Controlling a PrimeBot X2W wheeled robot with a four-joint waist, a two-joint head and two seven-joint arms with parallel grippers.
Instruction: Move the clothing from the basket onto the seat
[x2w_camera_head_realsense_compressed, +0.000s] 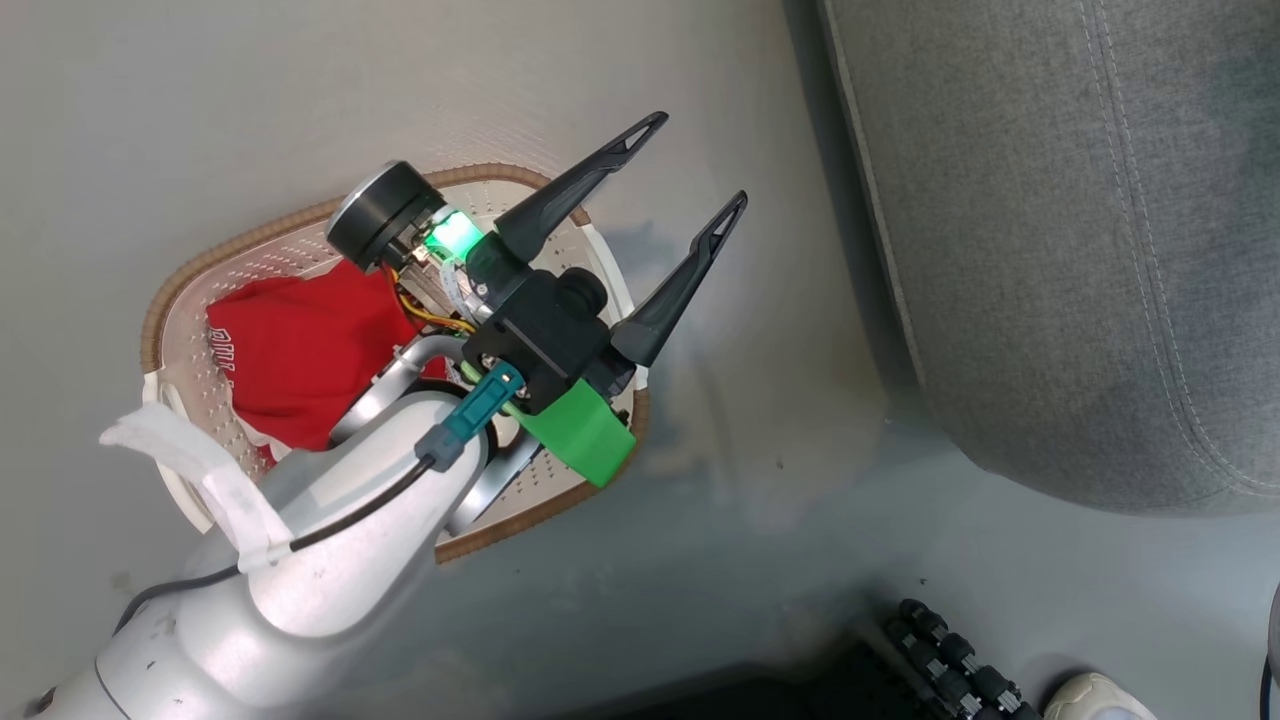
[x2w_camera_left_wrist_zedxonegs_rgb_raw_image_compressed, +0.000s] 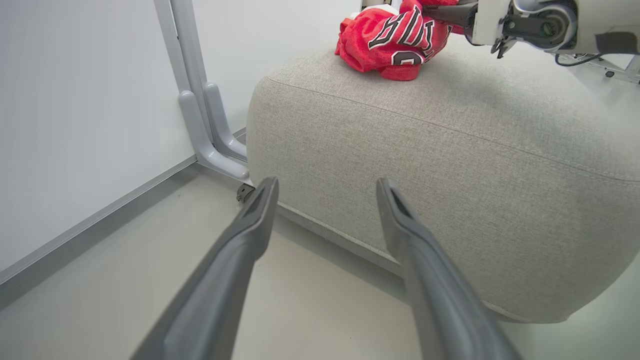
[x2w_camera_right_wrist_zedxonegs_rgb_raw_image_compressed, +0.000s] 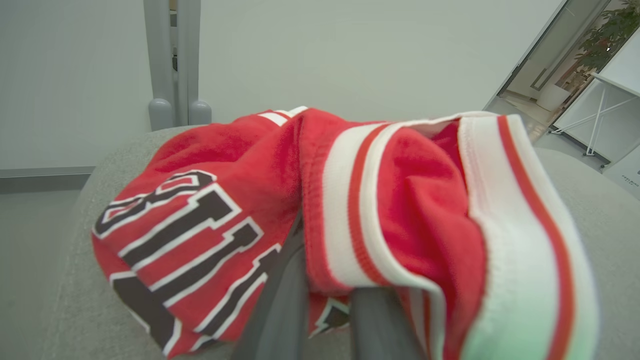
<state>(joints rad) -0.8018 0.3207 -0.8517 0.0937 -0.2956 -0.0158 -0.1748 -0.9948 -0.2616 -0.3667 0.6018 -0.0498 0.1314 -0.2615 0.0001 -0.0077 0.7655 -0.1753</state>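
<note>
at the left of the head view we see the basket (x2w_camera_head_realsense_compressed: 275, 255) on the pale floor (x2w_camera_head_realsense_compressed: 750, 450), and in it lies the red garment with white lettering (x2w_camera_head_realsense_compressed: 300, 360), bunched toward its left side. our left arm reaches across the basket, and the left gripper (x2w_camera_head_realsense_compressed: 701, 158) hangs over its right end with both dark fingers spread wide apart and nothing between them. in the left wrist view those fingers point at the side of the seat, with bare floor beneath them. further right, apart from the basket, stands the seat (x2w_camera_head_realsense_compressed: 1050, 250), light grey with a stitched seam. on its top, as the left wrist view shows, rests the red garment with dark lettering (x2w_camera_left_wrist_zedxonegs_rgb_raw_image_compressed: 390, 45), crumpled in a heap. the right gripper (x2w_camera_right_wrist_zedxonegs_rgb_raw_image_compressed: 327, 285) has its fingers drawn together on a fold of this garment, beside the white-striped trim, over the seat's cushion
</note>
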